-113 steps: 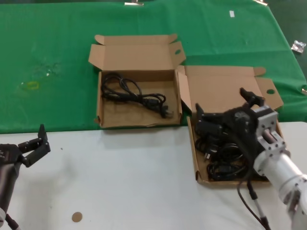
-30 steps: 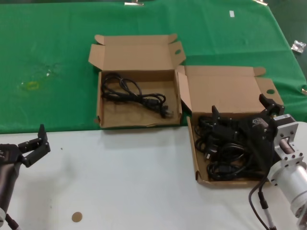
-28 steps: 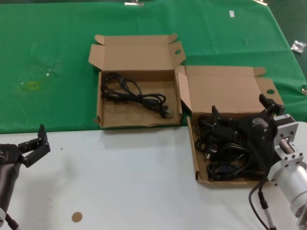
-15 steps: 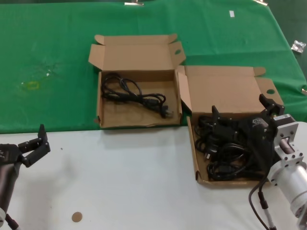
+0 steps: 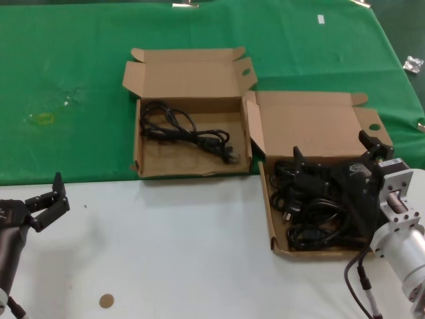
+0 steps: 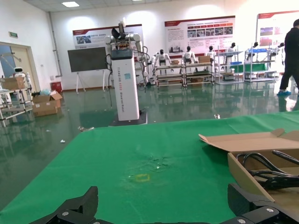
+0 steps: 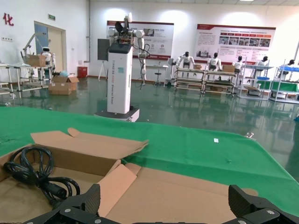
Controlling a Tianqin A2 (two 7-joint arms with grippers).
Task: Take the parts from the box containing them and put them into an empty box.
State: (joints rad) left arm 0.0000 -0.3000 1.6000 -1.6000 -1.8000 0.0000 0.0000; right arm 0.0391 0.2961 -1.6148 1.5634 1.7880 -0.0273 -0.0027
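A: Start with the cords. Where are they?

B: A heap of black looped power cords [image 5: 312, 212] fills the squarish brown cardboard box [image 5: 268, 212] on the right, straddling the green cloth's edge. The right gripper [image 5: 335, 156] sits right down over that heap, fingers spread wide, one tip near the tray's back edge, the other by the lid's holed ear; nothing clasped that I can see.

A: And the other box?

B: The wider brown cardboard box [image 5: 143, 169], off beyond the right gripper's fingers toward the left, holds one single black cord [image 5: 186, 131] lying loose across its floor. Both lids stand open, and the two boxes sit just beside each other.

A: The left arm?

B: The left gripper [image 5: 46, 199] hangs over the white tabletop [image 5: 179, 252], well apart from both boxes, fingers parted, holding nothing.

A: The surface?

B: A green cloth [image 5: 73, 60] covers the far half, with a yellowish mark [image 5: 41, 119] ahead of the left fingers. A small brown disc [image 5: 105, 301] lies on the white part. Behind, the left wrist view shows a glossy-floored hall with a white robot stand [image 6: 124, 79].
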